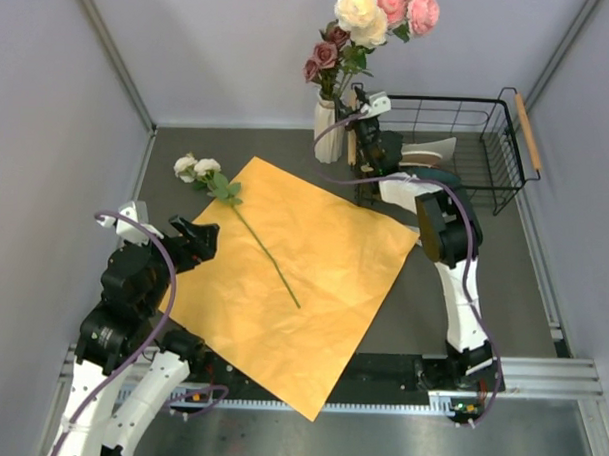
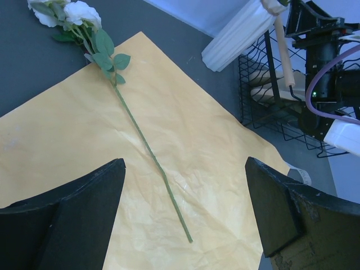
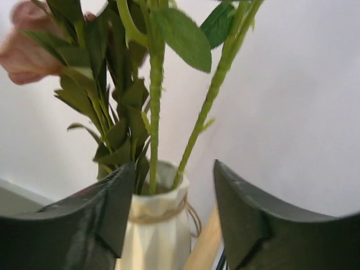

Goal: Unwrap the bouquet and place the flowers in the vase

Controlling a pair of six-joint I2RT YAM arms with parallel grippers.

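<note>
Left fingers (image 2: 67,214) stand wide and empty above the orange paper (image 1: 312,288). One white rose (image 1: 197,167) remains there, centre-left. The other flowers (image 1: 357,12) stand in the vase (image 1: 326,129), upper centre. Right fingers (image 3: 101,214) are parted, holding nothing. Next, probably: grip that rose's stem and carry it to the vase.

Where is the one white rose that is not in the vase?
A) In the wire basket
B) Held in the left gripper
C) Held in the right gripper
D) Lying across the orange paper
D: the white rose lies loose with its stem across the orange paper and its blooms just off the edge, and the open left gripper is not touching it.
</note>
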